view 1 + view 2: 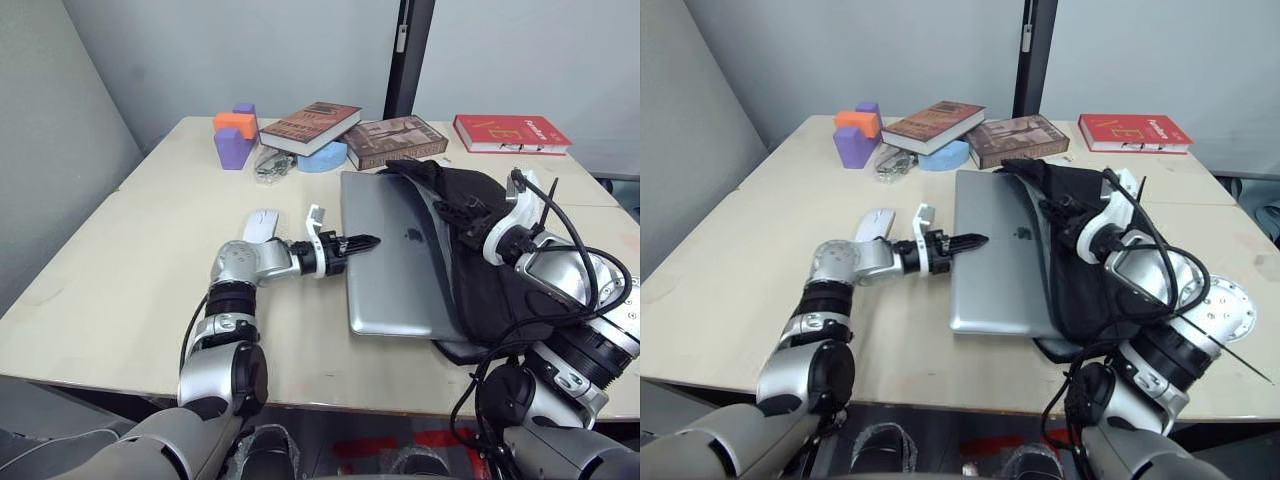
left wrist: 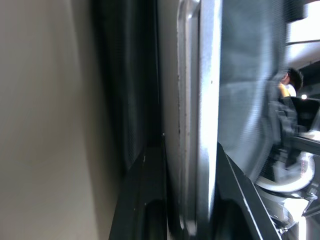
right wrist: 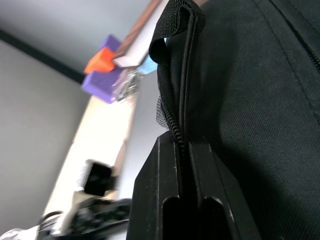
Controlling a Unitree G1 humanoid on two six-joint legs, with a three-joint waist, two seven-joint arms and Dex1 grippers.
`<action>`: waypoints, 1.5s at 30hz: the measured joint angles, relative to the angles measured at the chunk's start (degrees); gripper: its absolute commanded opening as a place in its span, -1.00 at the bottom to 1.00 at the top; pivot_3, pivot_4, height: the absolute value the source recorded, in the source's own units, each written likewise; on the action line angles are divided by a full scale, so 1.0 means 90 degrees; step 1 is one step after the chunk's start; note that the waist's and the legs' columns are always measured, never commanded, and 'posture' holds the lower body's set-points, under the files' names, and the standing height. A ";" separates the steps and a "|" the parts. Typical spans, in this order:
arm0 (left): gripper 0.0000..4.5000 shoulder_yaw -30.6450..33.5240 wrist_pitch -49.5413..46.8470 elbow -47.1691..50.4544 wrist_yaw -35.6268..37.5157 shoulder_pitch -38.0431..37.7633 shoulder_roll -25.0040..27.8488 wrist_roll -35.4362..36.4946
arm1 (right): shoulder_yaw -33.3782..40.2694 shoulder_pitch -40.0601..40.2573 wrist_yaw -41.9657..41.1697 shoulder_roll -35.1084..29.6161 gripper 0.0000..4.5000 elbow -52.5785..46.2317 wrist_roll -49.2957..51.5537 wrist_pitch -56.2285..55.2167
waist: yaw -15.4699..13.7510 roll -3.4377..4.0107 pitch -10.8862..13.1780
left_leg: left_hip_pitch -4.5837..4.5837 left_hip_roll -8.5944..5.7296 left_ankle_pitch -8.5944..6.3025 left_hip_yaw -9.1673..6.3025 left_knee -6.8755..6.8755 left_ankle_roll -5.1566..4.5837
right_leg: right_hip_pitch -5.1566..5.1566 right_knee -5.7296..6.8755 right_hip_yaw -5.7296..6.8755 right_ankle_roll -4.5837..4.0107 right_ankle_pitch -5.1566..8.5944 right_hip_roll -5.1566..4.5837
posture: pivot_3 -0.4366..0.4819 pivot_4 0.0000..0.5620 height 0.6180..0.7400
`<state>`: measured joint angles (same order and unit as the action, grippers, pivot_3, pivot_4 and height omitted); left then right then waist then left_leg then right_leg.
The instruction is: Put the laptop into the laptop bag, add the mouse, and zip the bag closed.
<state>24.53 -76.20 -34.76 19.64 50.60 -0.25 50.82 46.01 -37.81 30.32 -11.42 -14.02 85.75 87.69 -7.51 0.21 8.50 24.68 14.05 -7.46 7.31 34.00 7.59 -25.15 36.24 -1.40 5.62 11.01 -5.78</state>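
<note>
Protruding silver laptop (image 1: 395, 255), black bag (image 1: 480, 250)

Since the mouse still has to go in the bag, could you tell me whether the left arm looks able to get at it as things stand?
Probably yes, but not right away. The mouse lies bare on the table just beside the left forearm, nothing on it. However, the left claw is shut on the laptop edge and would have to let go first.

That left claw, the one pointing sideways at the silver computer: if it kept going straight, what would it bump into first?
The left claw is already at the left edge of the laptop, its fingers closed on that edge. Going straight on, it would push the laptop further into the laptop bag.
</note>
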 measured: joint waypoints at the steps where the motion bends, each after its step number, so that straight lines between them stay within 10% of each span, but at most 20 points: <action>1: -0.83 -0.0082 0.0119 -0.0066 0.0061 0.0042 -0.0053 -0.0055 | -0.0432 0.0320 0.0521 -0.0332 -0.98 0.0028 0.0800 -0.0521 | -0.0011 0.0000 0.0000 | 0.0003 0.0000 0.0000 0.0000 0.0000 0.0000 | -0.0001 -0.0003 0.0001 0.0003 -0.0002 0.0000 | -0.05 -0.47 0.75; 13: -0.83 -0.0303 0.1379 -0.0815 0.0119 0.0644 -0.0568 -0.0643 | -0.2487 0.1160 0.1696 -0.1394 -0.98 -0.0219 0.2799 -0.3250 | -0.0006 0.0003 -0.0001 | 0.0044 -0.0009 0.0000 -0.0006 0.0030 -0.0015 | -0.0016 -0.0009 0.0000 0.0038 -0.0022 -0.0009 | -0.05 -0.47 0.75; 45: -0.83 -0.0906 0.2285 -0.2175 0.0414 0.1512 -0.0892 -0.1102 | -0.2962 0.1164 0.1710 -0.1470 -0.98 -0.0285 0.2811 -0.3771 | -0.0046 0.0003 -0.0002 | 0.0050 -0.0021 0.0000 -0.0015 0.0052 -0.0026 | -0.0009 -0.0006 0.0003 0.0042 -0.0026 -0.0022 | -0.05 -0.47 0.75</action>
<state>16.38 -55.64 -54.33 23.37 64.21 -8.27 40.90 19.35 -27.33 45.71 -24.65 -16.58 111.05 53.75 -7.92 0.24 8.49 25.12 13.86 -7.46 7.18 34.47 7.36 -25.23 36.19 -1.38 6.00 10.77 -5.97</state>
